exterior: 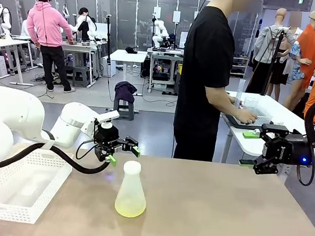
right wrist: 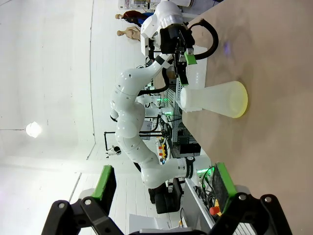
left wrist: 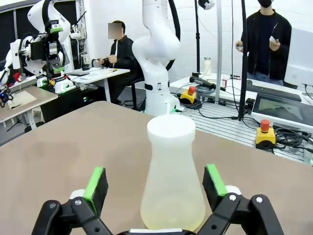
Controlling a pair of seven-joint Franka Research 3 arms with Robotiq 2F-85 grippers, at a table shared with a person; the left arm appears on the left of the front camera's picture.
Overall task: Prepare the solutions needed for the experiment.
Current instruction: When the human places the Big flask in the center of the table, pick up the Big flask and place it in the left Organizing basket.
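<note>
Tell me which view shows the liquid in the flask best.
The front view: the flask stands whole and upright, the yellow liquid bright at its base. The left wrist view is closer, but the liquid looks pale and the frame's edge lies just below its bottom. The right wrist view shows the flask sideways, farther off.

Front view: white basket point(exterior: 14, 188) at lower left cut off by the frame's left edge; left arm's bulk runs off the left edge. Person point(exterior: 208, 84) at top centre cropped at the top edge; their hand point(exterior: 246, 116) rests on a tray point(exterior: 240, 124) whose contents are too small to tell. Right arm leaves the right edge. Left wrist view: flask point(left wrist: 172, 181) base just above the bottom edge, behind the gripper body; liquid level hard to read through the frosted wall.
</note>
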